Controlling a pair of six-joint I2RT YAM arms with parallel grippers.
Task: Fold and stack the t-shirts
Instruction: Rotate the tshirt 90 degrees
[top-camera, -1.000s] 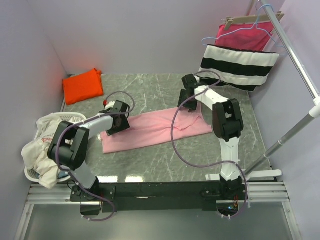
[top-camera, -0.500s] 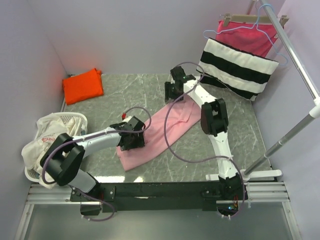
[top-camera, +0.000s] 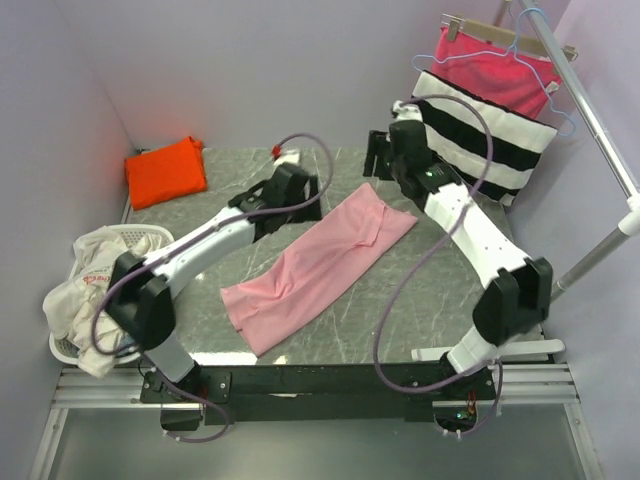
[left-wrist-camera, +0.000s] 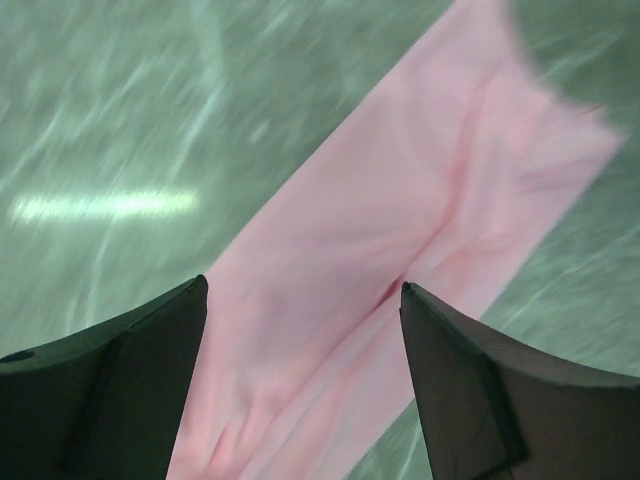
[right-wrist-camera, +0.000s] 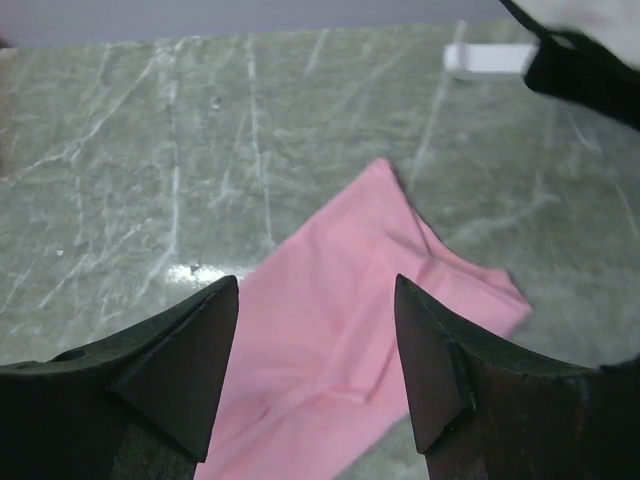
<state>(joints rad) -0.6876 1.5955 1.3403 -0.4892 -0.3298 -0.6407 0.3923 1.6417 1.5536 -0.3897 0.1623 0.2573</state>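
Observation:
The light pink t-shirt lies flat on the table as a long folded strip, running from near left to far right. It also shows in the left wrist view and the right wrist view. The orange t-shirt lies folded at the far left corner. My left gripper is open and empty, raised above the pink shirt's far left side. My right gripper is open and empty, raised above the shirt's far right end.
A white laundry basket with pale clothes stands at the left edge. A black-and-white striped cloth and a magenta cloth on a hanger hang from the rail at the right. The table is grey marble.
The pink shirt now lies flat and stretched diagonally. Both grippers have let go of it and risen toward the far side; the left arm swung from the near left to the middle.

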